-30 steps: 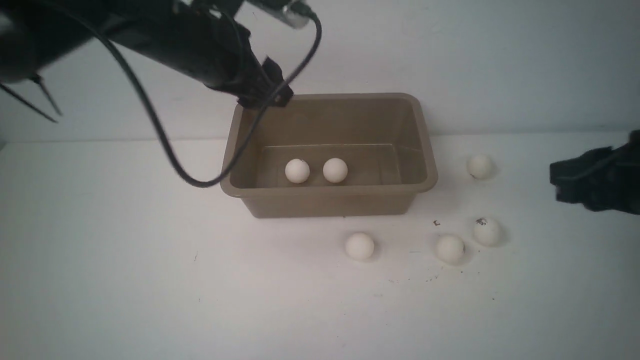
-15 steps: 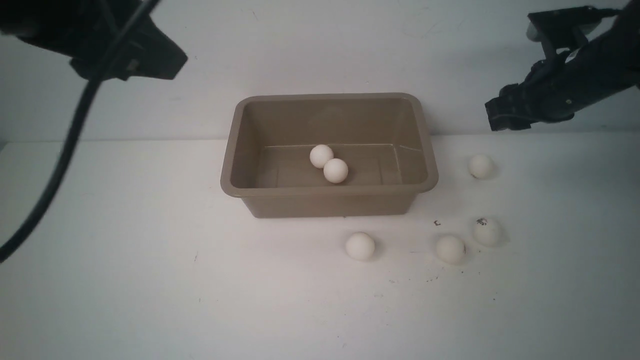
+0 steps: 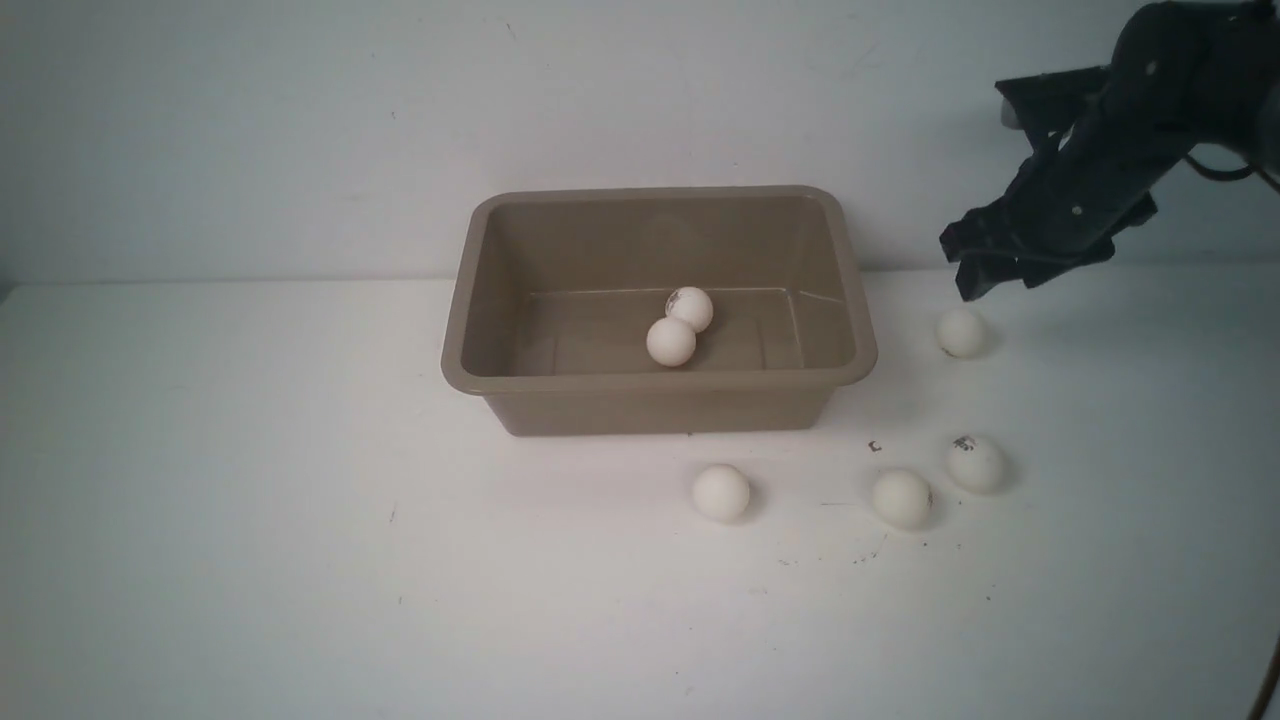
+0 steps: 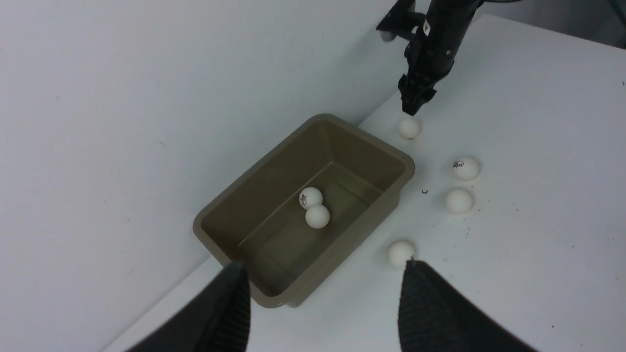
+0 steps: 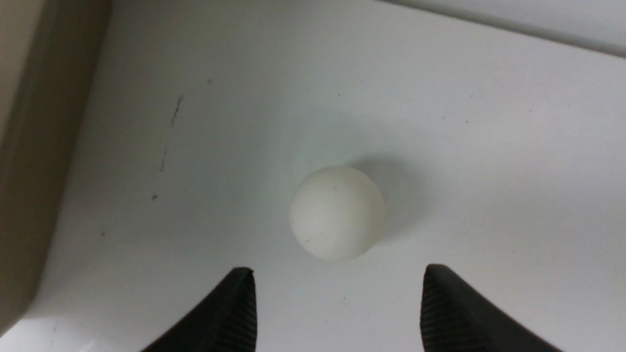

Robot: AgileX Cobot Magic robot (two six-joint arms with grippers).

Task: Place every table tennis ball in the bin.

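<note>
The bin (image 3: 660, 381) has two balls (image 3: 671, 341) in it, touching each other near the middle of its floor. Four are left out on the surface (image 3: 250, 520): three (image 3: 720, 492) in front of the bin and a lone ball (image 3: 960, 332) off its right end.

That lone one looks like the current target. The right arm's fingers (image 5: 230, 313) are spread wide with nothing in them, hovering just above it. In the right wrist view the ball sits roughly centred between the tips, a little ahead of them.

These balls are light and smooth, so they probably roll at the slightest nudge. The arm should come straight down with the ball dead centre, so both fingers reach it together. It's best to go low enough that the pads close on the widest part, then squeeze gently. Pinch too high and the ball likely squirts out. After that, the ball needs lifting clear of the rim and letting go low inside, so it doesn't bounce back out.

The left arm's fingers (image 4: 225, 313) are also wide and empty, up high looking down on the bin, well clear.
</note>
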